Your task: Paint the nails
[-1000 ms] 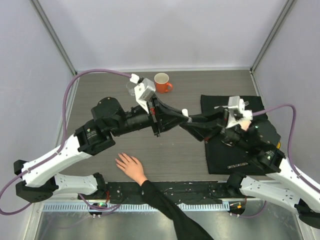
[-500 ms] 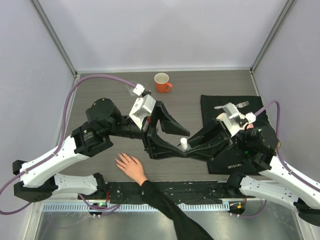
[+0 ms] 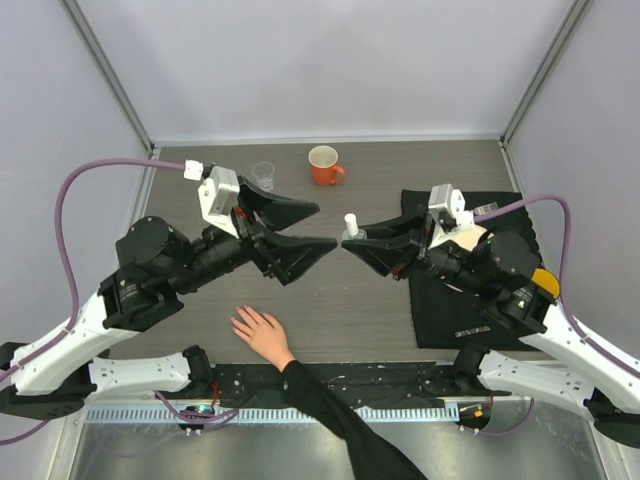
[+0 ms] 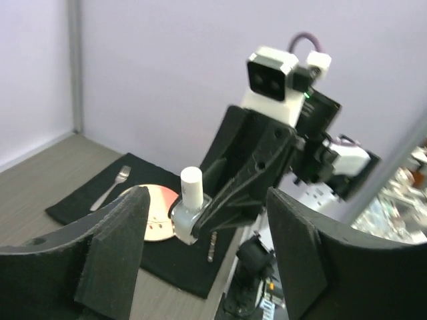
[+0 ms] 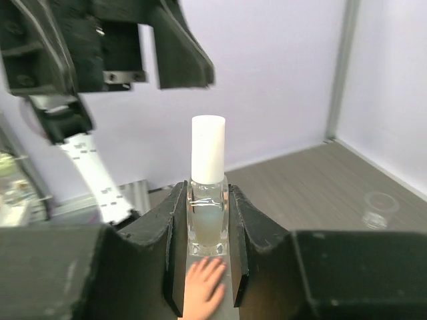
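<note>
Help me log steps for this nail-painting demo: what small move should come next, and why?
Probably ease the left gripper forward until its open jaws straddle the white cap, then close them on it. The right gripper holds the bottle upright and capped, the left jaws face it across a gap, and the hand lies spread on the table.

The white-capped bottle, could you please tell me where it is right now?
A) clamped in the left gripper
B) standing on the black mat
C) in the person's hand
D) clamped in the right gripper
D: the right gripper is shut on the upright bottle, while the left gripper is open and empty.
</note>
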### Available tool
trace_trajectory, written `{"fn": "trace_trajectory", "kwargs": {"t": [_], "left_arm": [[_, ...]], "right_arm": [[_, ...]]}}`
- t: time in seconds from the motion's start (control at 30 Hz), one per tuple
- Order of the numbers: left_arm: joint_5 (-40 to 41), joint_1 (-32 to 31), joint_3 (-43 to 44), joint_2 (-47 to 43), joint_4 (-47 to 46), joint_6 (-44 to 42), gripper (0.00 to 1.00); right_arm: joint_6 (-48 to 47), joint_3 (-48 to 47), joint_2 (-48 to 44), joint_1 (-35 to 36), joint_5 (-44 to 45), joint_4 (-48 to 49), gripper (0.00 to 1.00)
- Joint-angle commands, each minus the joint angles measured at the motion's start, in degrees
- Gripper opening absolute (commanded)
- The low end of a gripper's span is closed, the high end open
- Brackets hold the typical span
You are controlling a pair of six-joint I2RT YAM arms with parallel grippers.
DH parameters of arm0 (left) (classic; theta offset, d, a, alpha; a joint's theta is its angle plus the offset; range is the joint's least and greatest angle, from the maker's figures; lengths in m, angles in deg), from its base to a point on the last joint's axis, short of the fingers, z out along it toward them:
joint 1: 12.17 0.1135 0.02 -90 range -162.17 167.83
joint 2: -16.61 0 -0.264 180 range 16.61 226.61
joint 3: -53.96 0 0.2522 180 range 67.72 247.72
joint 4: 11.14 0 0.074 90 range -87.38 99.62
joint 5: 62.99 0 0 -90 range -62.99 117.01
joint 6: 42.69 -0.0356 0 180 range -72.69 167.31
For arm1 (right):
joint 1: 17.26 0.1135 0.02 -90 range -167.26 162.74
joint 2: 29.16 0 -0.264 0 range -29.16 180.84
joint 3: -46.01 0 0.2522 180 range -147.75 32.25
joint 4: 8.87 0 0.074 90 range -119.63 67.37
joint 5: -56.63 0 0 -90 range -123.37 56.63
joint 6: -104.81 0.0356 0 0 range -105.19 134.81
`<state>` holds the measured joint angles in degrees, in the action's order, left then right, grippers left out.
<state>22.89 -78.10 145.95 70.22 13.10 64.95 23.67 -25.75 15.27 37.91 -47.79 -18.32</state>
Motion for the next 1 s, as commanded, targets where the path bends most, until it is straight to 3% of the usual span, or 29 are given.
{"fn": "trace_trajectory", "kwargs": {"t": [0.0,0.23,0.57,0.7,0.77,0.83,0.9,0.93,0.97], "left_arm": [[11.94,-0.07,1.39,2.81,-3.28,0.28,0.70],[13.16,0.01,5.70,10.02,-0.81,0.37,0.63],[14.58,-0.16,4.21,11.43,-1.16,4.23,0.50],[11.34,-0.16,3.68,11.26,-1.69,5.90,0.38],[7.48,-0.16,2.80,11.00,-2.22,6.08,0.33],[4.40,-0.07,2.36,10.73,-2.75,5.99,0.14],[-4.20,-0.07,2.45,10.73,-2.40,5.82,0.00],[-7.19,0.01,2.45,11.08,-2.39,5.21,0.00],[-16.44,0.01,2.36,11.26,-2.66,4.59,0.00]], "right_arm": [[-6.22,-2.03,1.19,0.02,10.45,-0.01,0.01],[-7.89,-1.94,1.98,0.02,12.48,-0.01,0.01],[-7.90,-1.42,0.84,0.02,13.10,-0.27,0.01],[-7.28,-1.42,0.05,0.02,12.83,-0.01,0.01],[-6.84,-1.50,-0.21,0.02,12.05,0.25,0.01],[-5.62,-1.59,-0.83,0.02,10.91,0.08,0.01],[-4.56,-2.12,-1.18,0.02,5.93,-0.01,0.01],[-3.51,-2.29,-1.36,0.02,3.37,-0.27,0.01],[-2.54,-2.64,-1.53,0.02,-4.23,-0.10,0.01]]}}
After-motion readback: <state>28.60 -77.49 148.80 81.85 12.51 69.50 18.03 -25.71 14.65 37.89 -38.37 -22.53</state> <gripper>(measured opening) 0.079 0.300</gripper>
